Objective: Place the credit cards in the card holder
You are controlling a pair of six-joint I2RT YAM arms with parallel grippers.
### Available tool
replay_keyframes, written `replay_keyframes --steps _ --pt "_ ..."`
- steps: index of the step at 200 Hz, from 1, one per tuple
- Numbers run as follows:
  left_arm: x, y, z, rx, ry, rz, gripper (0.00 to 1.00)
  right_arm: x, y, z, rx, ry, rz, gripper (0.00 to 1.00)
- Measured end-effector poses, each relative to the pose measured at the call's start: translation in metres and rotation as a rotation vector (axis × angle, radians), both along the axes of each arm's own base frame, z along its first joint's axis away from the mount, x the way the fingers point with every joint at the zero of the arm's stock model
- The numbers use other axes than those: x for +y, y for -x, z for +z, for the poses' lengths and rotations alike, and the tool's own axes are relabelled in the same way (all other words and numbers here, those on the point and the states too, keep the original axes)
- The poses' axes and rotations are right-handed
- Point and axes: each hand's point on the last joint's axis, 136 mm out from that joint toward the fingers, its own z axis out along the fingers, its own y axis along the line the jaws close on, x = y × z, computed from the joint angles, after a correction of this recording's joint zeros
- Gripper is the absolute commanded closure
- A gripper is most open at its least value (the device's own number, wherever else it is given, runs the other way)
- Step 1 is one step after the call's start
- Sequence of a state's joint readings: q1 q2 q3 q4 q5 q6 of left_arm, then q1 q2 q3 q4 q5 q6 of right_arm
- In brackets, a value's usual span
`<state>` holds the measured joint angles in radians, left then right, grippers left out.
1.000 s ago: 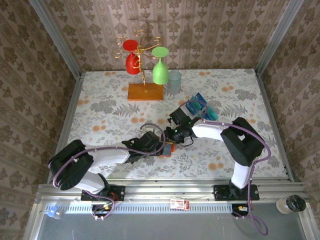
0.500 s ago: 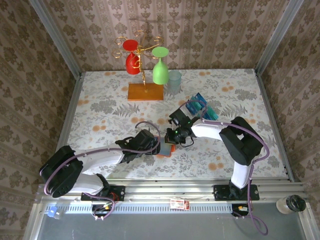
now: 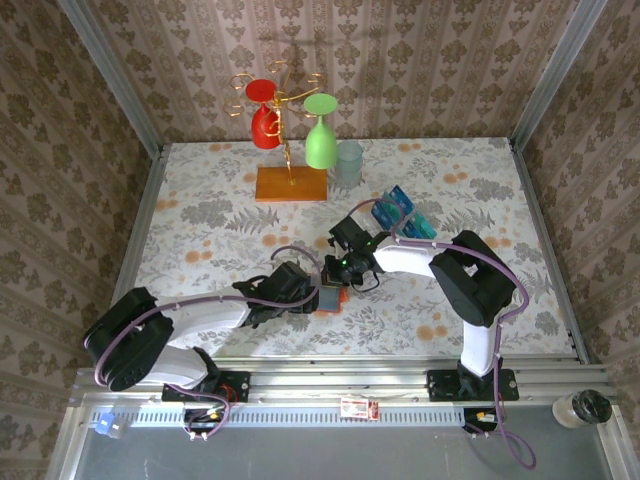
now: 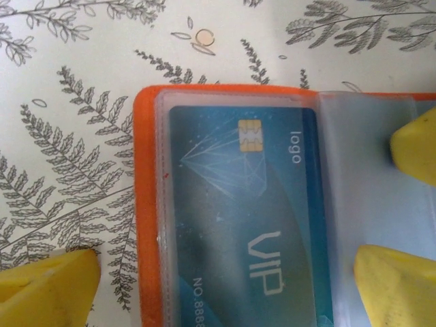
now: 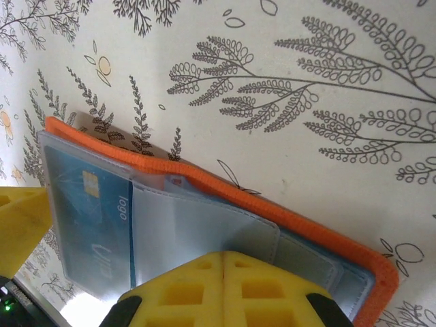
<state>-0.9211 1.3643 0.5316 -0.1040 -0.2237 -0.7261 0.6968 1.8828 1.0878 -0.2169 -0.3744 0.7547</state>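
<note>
Your left gripper (image 4: 218,289) stands wide open and empty, its yellow foam fingers (image 4: 41,289) straddling the left half of the card holder (image 4: 146,204). The holder lies opened flat on the flower-printed table (image 4: 68,102), between the two arms. One teal card (image 4: 245,204), glossy with a gold chip, sits fully inside a soft clear sleeve (image 4: 163,170). Your right gripper (image 5: 225,272) is fully closed with nothing visible between its pads, tips down on the middle sleeve. It looks to be pinning the holder, so press lightly: thin plastic buckles, and the stitched orange edge may slide on the smooth tabletop. The other cards (image 3: 402,212) stand further right, well apart.
</note>
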Motion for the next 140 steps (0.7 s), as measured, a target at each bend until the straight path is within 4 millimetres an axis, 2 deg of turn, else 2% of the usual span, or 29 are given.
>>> replay_keyframes --steps 22,45,62,109,140 --pt "0.003 -0.001 -0.002 -0.011 -0.007 0.008 0.15 0.001 -0.001 0.001 -0.001 -0.001 0.0 0.92" --pt "0.006 -0.003 -0.003 -0.027 -0.008 0.02 0.16 0.002 -0.002 0.003 -0.006 -0.002 0.005 0.76" --pt "0.006 -0.004 -0.004 -0.035 -0.004 0.026 0.16 0.001 -0.002 0.005 -0.006 -0.002 0.005 0.7" --pt "0.007 -0.005 -0.004 -0.048 0.002 0.036 0.16 -0.003 -0.002 0.022 -0.032 -0.02 -0.005 0.65" --pt "0.007 -0.005 -0.004 -0.05 0.005 0.039 0.16 -0.008 0.004 0.015 -0.011 -0.011 -0.02 0.64"
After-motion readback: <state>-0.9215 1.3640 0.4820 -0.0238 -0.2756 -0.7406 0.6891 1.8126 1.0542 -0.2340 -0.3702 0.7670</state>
